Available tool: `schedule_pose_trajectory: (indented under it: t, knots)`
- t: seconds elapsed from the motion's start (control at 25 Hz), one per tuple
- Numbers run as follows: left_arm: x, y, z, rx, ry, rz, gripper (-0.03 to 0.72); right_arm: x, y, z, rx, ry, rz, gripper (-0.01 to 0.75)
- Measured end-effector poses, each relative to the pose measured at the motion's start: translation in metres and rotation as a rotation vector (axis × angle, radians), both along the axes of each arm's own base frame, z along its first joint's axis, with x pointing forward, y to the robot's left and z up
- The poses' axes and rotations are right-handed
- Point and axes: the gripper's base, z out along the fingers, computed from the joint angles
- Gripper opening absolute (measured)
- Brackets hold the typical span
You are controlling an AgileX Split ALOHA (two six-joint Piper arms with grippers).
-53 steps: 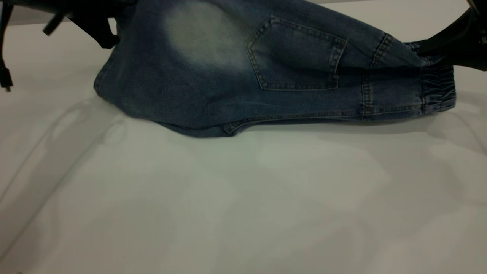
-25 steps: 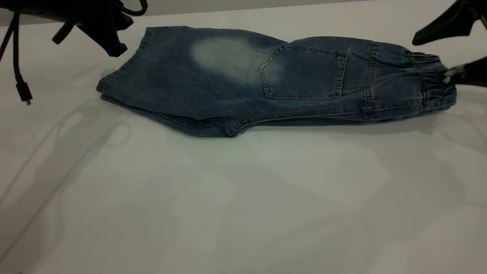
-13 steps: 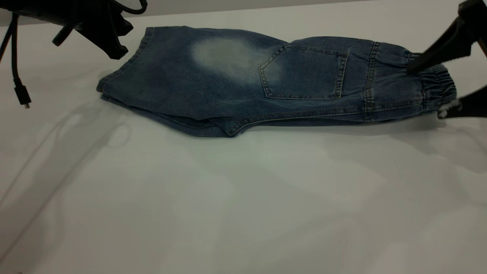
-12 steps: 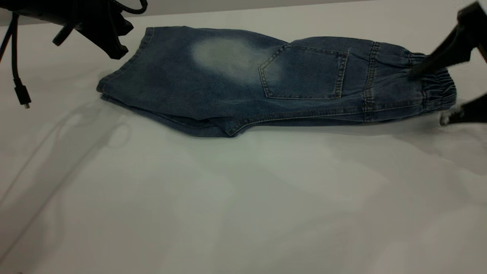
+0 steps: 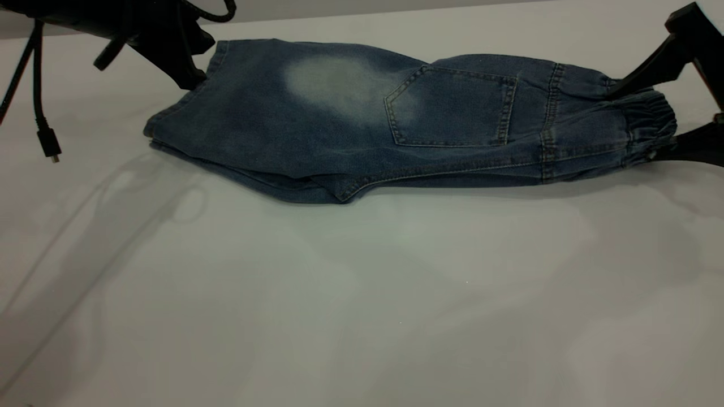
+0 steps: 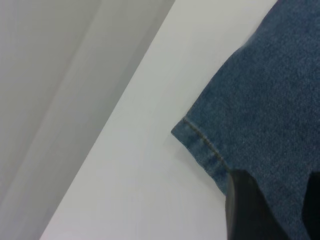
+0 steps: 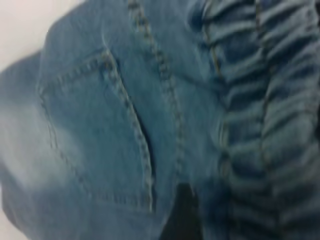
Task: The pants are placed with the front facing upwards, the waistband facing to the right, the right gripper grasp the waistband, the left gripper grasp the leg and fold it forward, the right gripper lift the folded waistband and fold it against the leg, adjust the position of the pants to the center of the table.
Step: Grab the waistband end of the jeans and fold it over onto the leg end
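The blue denim pants (image 5: 350, 118) lie folded lengthwise on the white table (image 5: 362, 294), with a back pocket (image 5: 452, 107) and a pale faded patch facing up. The puckered waistband (image 5: 650, 121) is at the right end and the leg hem (image 5: 186, 107) at the left. My right gripper (image 5: 633, 124) is open: one finger rests above the waistband and the other lies low beside it, so the band sits between them. The right wrist view shows the waistband (image 7: 265, 125) close up. My left gripper (image 5: 192, 79) is open over the hem corner (image 6: 200, 145), with nothing between its fingers (image 6: 250, 210).
A loose black cable with a plug (image 5: 48, 141) hangs from the left arm over the table's left side. The table's far edge (image 5: 396, 8) runs just behind the pants. Bare tabletop stretches in front of the pants.
The pants were lowered flat about two seconds ago. Since then the right gripper has moved in until its jaws straddle the waistband. The left gripper has shifted right and down to the leg hem.
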Motion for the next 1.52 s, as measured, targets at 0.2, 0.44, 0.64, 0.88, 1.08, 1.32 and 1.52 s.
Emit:
schedule_pose_trajectory:
  t: [0.2,0.44,0.64,0.88,1.08,1.32,1.52]
  knots:
    - [0.0,0.0,0.0,-0.001,-0.001,0.0,0.272,0.002,0.0,-0.016,0.044,0.065,-0.05,0.54]
    - [-0.004,0.002,-0.007,-0.017,0.091,0.04,0.272,0.003,0.002,-0.012,0.061,0.029,-0.031,0.286]
    - [-0.008,-0.002,-0.014,-0.02,0.136,0.044,0.272,0.007,0.004,-0.006,0.098,-0.035,-0.028,0.078]
    - [-0.015,-0.026,-0.038,-0.006,0.174,-0.018,0.272,0.01,0.011,0.024,0.141,-0.202,0.092,0.078]
    - [-0.022,-0.037,-0.067,0.008,0.227,-0.046,0.272,0.011,0.015,0.055,0.17,-0.313,0.133,0.078]
    - [-0.034,-0.067,-0.074,-0.001,0.24,-0.106,0.27,0.012,0.02,0.105,0.207,-0.494,0.207,0.078]
    - [-0.046,-0.089,-0.076,-0.04,0.277,-0.111,0.269,0.015,0.022,0.128,0.242,-0.579,0.242,0.078]
